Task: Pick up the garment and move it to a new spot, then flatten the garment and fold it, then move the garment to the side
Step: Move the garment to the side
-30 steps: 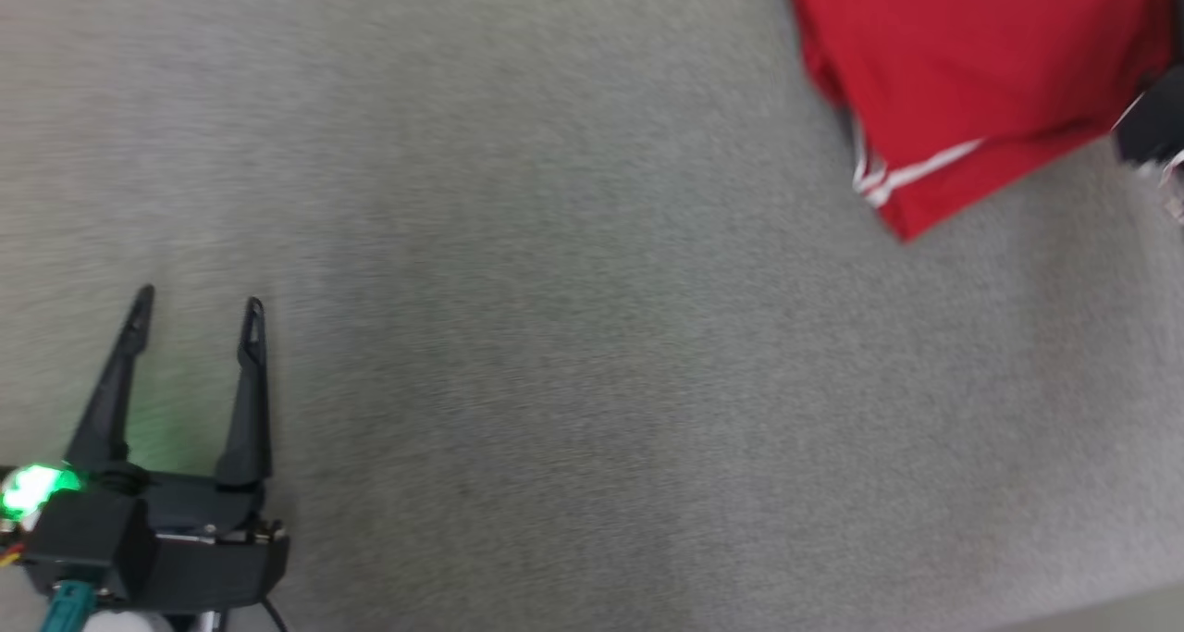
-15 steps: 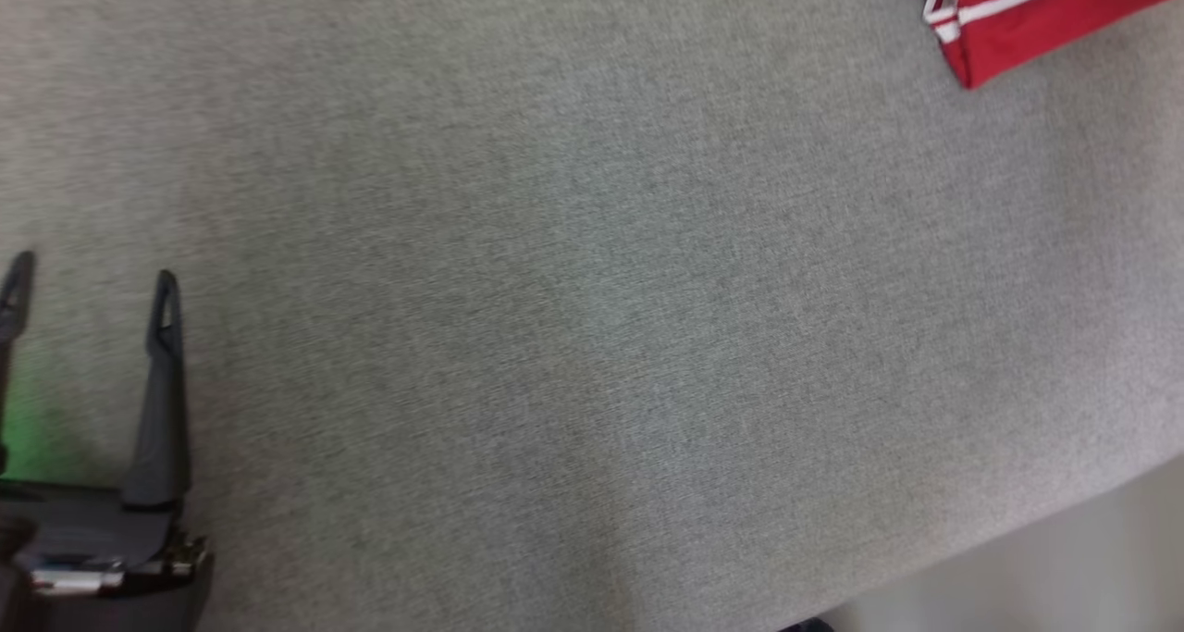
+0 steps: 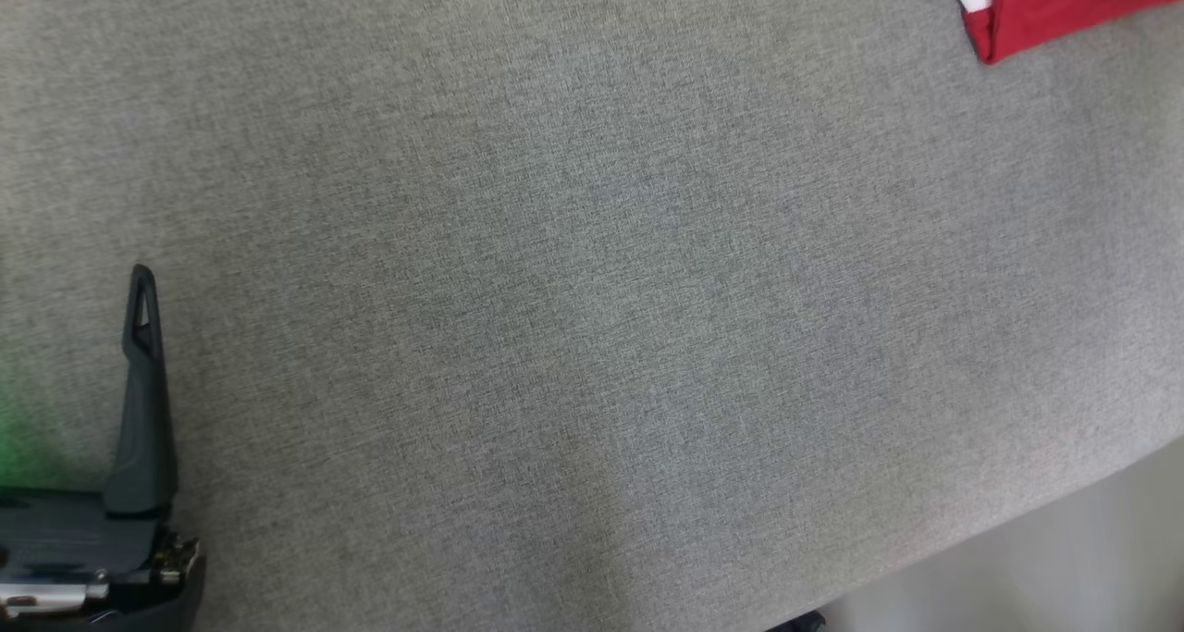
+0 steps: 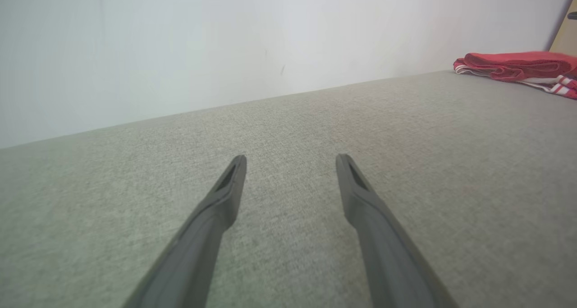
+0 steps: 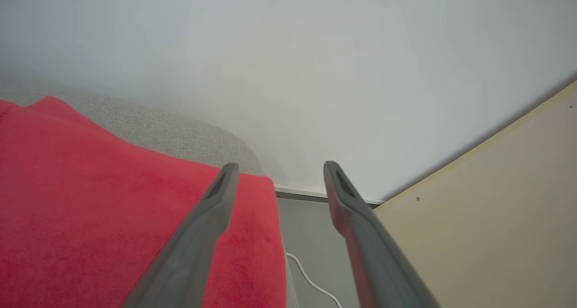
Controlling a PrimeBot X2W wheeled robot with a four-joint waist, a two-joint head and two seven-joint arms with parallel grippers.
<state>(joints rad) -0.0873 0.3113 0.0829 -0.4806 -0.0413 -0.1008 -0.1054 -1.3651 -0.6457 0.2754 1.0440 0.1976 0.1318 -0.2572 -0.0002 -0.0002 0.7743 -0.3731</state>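
In the left wrist view, the left gripper (image 4: 290, 161) hangs low over a wide grey woven-fabric surface (image 4: 405, 141). Its two long dark fingers are spread apart, with bare cloth showing between them. A pale, plain wall (image 4: 180, 51) rises behind the far edge of the surface. Far off at the right, well apart from this gripper, the red garment with white stripes (image 4: 514, 64) lies on the grey surface as a low, layered heap. Its striped edge is turned toward the camera.

In the right wrist view, the right gripper (image 5: 277, 166) has its jaws apart as well, and nothing is clamped between them. The red garment (image 5: 112, 209) spreads across the lower left of this view and lies flat on the grey surface (image 5: 180, 136). One finger (image 5: 212, 218) crosses in front of the red cloth near its edge; whether it touches the cloth cannot be told. The other finger stands out past the corner of the surface, over a grey floor (image 5: 306, 227) where a thin white cable (image 5: 311, 278) runs. A beige flat panel (image 5: 496, 218) leans in from the right, against the pale wall (image 5: 315, 73).

In the head view, one dark finger (image 3: 141, 401) of the left gripper rises at the lower left, with a green glow (image 3: 14, 419) beside it. A striped corner of the garment (image 3: 1045, 7) sits at the top right, on the grey surface (image 3: 592, 290).
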